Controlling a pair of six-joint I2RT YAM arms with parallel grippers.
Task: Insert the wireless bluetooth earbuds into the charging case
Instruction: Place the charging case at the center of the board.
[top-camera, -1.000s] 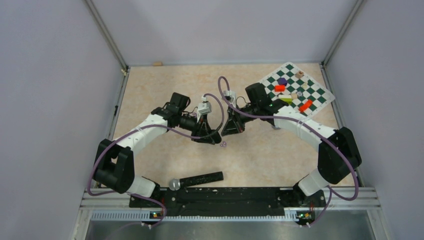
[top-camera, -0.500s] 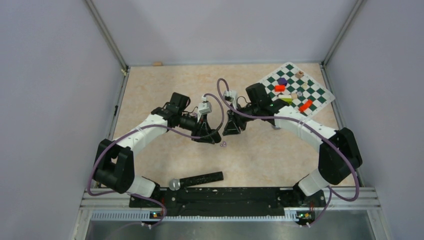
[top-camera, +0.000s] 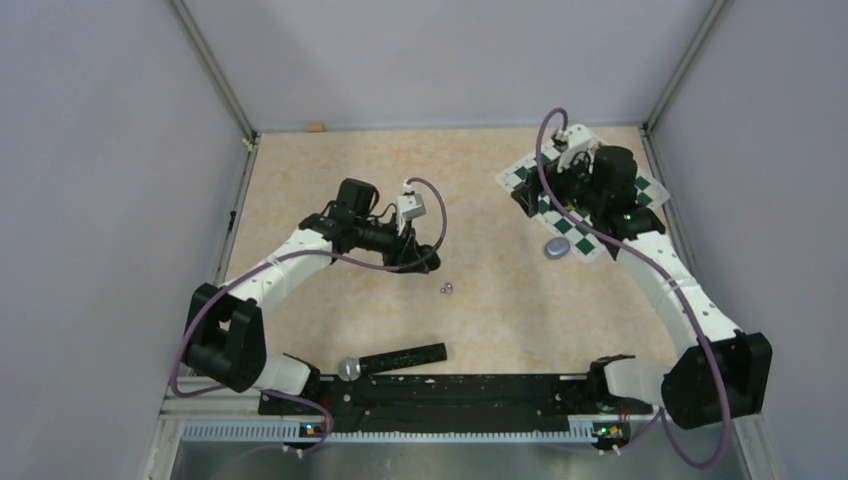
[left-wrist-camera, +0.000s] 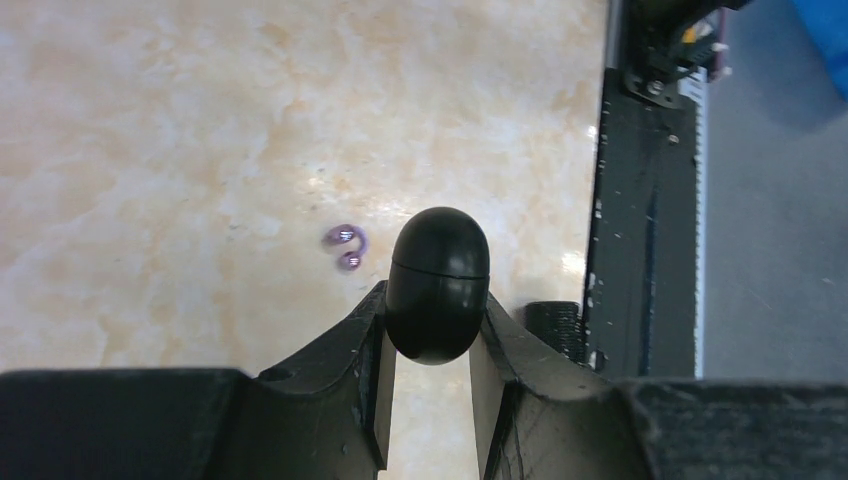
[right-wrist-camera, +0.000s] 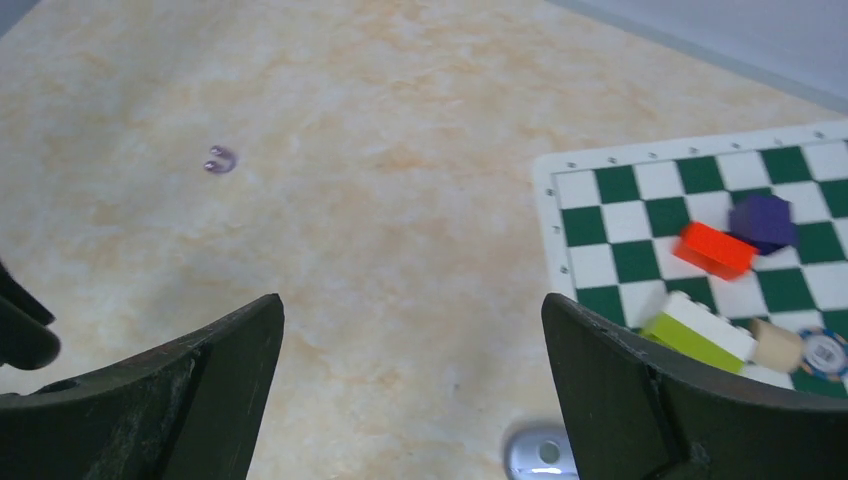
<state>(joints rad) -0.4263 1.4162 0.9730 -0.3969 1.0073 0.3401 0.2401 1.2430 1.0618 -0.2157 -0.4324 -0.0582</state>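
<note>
1. Black fingers of the left gripper (left-wrist-camera: 433, 320) are clamped on the black case (left-wrist-camera: 438, 270). The case sticks out past the fingertips. A seam runs across it, and its lid looks closed.
2. Just beyond that case, a little to the left in the left wrist view, lie two lilac buds (left-wrist-camera: 346, 248). They touch each other on the table (left-wrist-camera: 180, 120), sit apart from the case, and are held by nothing.
3. The right gripper (right-wrist-camera: 412, 305) has its jaws spread wide with nothing between them. It hovers over bare table beside the edge of the board (right-wrist-camera: 640, 215).
4. A pale case (right-wrist-camera: 538, 452) lies on the table just beneath this gripper, near its right finger and beside the board's near corner. I cannot tell whether its lid is up. The lilac buds are well apart from this gripper, off past its left finger. The blocks (right-wrist-camera: 715, 250) on the board lie to its right.
5. No bud can be seen in either case, and no black buds show anywhere. The step looks like a pause between grasps, with the right arm free and no bud picked up yet.
6. The next move probably calls for an opened case. The right gripper would then come down on one bud with its jaws narrowed well in, since the buds are tiny and lie pressed together. A wide or careless pinch could flick one away.
</note>
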